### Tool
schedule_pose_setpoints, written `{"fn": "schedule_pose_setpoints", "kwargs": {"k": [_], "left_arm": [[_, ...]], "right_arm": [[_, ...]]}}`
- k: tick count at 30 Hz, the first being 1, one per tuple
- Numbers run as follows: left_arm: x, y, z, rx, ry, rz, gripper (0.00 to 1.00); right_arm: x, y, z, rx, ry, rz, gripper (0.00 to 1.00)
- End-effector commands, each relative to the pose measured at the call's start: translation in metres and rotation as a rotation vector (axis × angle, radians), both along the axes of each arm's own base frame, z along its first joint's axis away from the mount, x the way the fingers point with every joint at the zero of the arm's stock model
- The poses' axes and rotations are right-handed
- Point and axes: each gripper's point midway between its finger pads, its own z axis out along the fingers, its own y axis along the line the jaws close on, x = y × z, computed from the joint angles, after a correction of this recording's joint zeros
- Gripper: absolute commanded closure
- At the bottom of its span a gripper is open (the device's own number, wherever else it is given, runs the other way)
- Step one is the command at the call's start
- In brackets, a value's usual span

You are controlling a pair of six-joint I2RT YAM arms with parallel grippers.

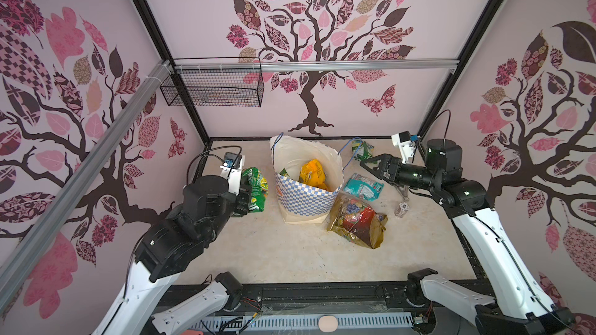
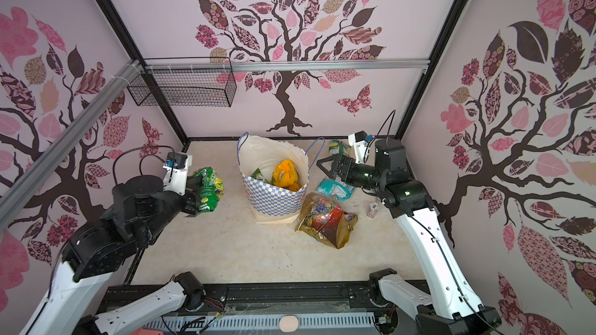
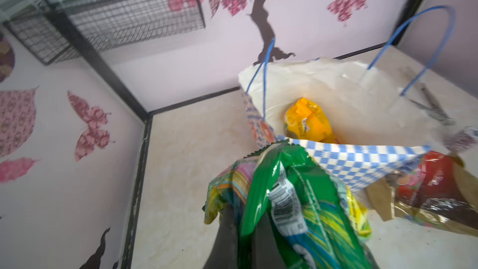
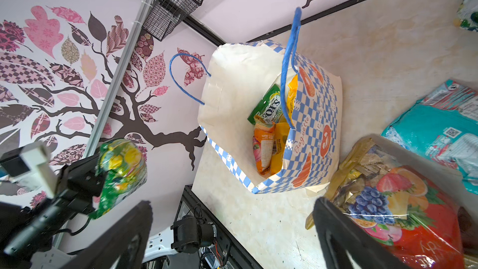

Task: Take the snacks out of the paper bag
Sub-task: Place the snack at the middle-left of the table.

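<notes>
While the left claw (image 1: pixel 247 196) clamps a crinkly green snack packet (image 1: pixel 256 186) over the table (image 1: pixel 274 252) beside the blue-and-white checked paper bag (image 1: pixel 303 196), the right claw (image 1: pixel 366 166) hangs wide apart near a teal packet (image 1: pixel 362 187); orange-yellow packets (image 1: pixel 314 172) lie inside the bag.

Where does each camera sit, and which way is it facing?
Top views: high at the front, looking down at the table; both arms show.
Left wrist: behind the left gripper, shut on a green packet, facing the paper bag.
Right wrist: behind the open right gripper, looking down into the bag.
Shared: both wrist views show the bag's yellow packet.
</notes>
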Motion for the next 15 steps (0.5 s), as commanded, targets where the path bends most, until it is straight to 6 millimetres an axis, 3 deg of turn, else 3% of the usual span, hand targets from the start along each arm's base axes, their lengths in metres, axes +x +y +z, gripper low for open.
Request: {"fn": "schedule_pose_setpoints", "kwargs": {"k": [1, 7, 13, 15], "left_arm": [[0.023, 0.013, -0.038, -0.103, 0.110, 0.097, 1.00], [0.072, 0.031, -0.109, -0.431, 0.289, 0.161, 1.00], [0.108, 0.023, -0.173, -0.534, 0.423, 0.147, 1.00], [0.117, 0.030, -0.192, -0.521, 0.438, 0.197, 1.00]], "right_arm": [[-0.003, 0.003, 0.006, 0.014, -0.020, 0.020, 0.00], [-0.008, -0.002, -0.003, -0.012, -0.013, 0.002, 0.00], [-0.014, -0.006, -0.015, -0.049, 0.009, -0.003, 0.00], [-0.015, -0.008, -0.018, -0.065, 0.009, -0.012, 0.00]]}}
